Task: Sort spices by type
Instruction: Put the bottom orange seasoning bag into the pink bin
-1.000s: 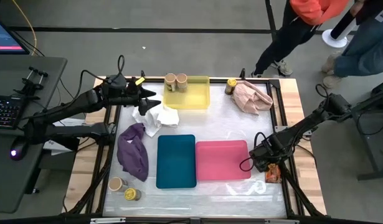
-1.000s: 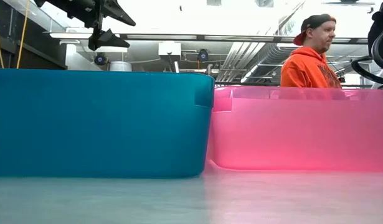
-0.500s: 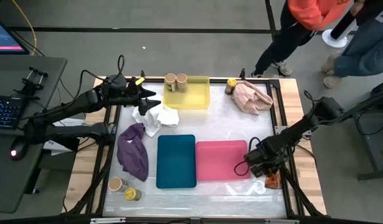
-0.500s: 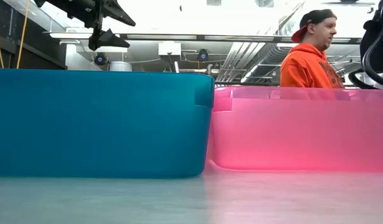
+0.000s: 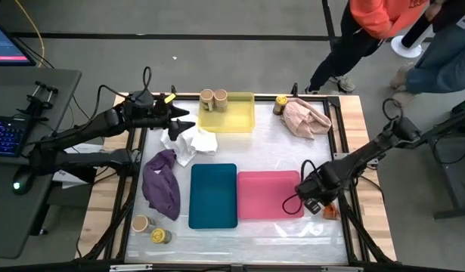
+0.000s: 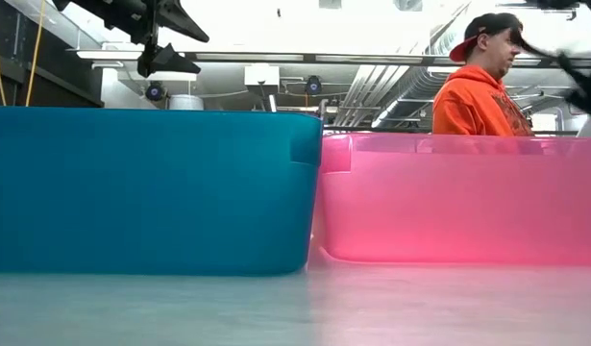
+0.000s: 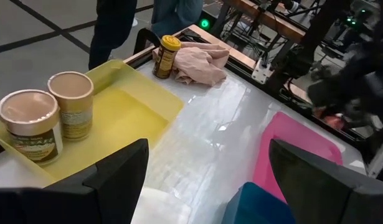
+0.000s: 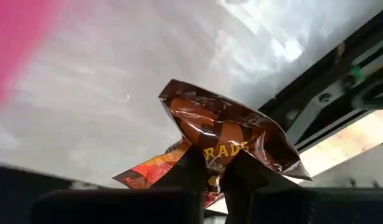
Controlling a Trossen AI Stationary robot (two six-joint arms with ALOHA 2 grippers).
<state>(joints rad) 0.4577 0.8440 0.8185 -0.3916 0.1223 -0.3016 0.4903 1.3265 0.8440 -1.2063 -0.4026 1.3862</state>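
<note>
Right wrist view: right pincer point(image 8: 208, 163) pinches foil packet point(image 8: 231, 134) lettered "RADE".

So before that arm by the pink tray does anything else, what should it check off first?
1. Right gripper jaws shut on a foil packet: ok.
2. Only one packet pinched: ok.
3. Pink tray empty to receive it: ok.
4. Path to the tray free of the pink cloth: ok.
5. Left gripper out of the way near the yellow tray, jaws open: ok.
</note>
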